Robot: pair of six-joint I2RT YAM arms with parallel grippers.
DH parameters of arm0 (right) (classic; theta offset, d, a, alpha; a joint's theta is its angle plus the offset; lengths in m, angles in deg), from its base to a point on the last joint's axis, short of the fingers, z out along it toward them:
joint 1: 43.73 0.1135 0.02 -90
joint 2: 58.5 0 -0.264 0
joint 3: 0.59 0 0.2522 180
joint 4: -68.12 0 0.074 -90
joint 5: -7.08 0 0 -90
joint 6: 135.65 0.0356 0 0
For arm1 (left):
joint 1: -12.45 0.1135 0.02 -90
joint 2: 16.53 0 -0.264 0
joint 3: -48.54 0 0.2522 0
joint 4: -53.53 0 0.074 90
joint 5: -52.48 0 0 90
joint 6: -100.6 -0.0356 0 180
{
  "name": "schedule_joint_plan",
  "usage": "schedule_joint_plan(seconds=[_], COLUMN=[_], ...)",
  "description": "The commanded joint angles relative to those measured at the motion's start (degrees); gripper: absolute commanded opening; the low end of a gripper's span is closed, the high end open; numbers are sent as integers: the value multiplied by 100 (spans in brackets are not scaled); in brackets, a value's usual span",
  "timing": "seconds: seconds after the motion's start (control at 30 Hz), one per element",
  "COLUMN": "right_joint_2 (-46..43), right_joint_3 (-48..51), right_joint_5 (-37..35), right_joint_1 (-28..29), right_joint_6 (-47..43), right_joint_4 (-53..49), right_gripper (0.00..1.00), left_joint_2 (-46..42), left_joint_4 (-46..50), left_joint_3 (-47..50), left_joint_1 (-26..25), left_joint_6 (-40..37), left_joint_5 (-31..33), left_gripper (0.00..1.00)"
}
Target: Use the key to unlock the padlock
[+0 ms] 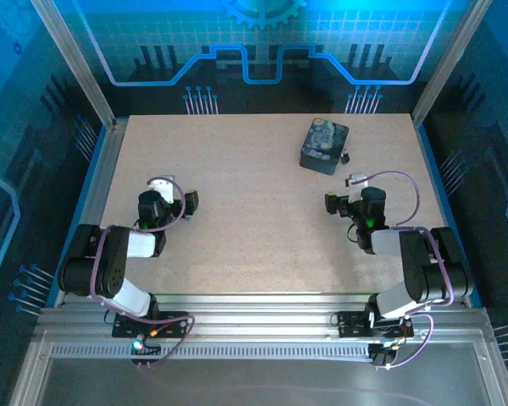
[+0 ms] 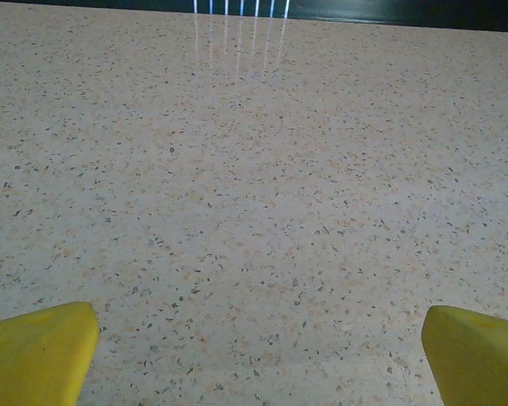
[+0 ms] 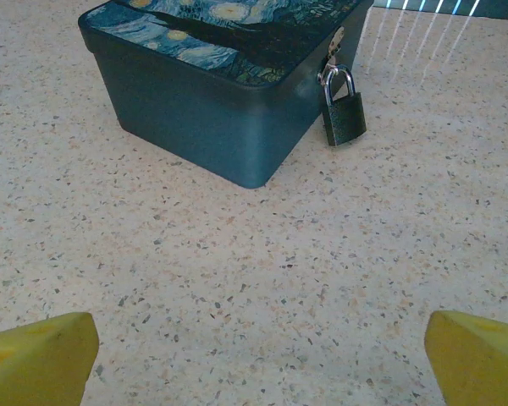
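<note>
Left claw [image 2: 258, 359]: I am watching it gaping wide over bare desk [image 2: 254, 169], with open room all around.
Right claw [image 3: 258, 364]: I am seeing it gaping wide, holding nothing, well short of the tin [image 3: 203, 101].
Padlock [image 3: 343, 112]: hanging from the tin's clasp, toward the desk's far right.
Cut off: the picture's top edge is cropping the tin's lid.
</note>
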Motion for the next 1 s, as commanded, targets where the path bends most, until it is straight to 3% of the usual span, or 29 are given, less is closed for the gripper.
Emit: schedule_joint_plan(seconds=[0.0, 0.77, 0.97], right_joint_2=[1, -4, -8], right_joint_3=[-116, -122, -106], right_joint_5=[23, 84, 279], right_joint_1=[-22, -48, -152], right_joint_6=[-79, -66, -33], right_joint_4=[177, 159, 174], right_gripper=[100, 100, 100], left_joint_2=[-5, -5, -14], left_joint_4=[-144, -107, -59], left_joint_3=[-91, -118, -140], left_joint_1=[31, 32, 113], left_joint_6=[-61, 4, 47], left_joint_5=[34, 224, 9], left_gripper=[99, 99, 99])
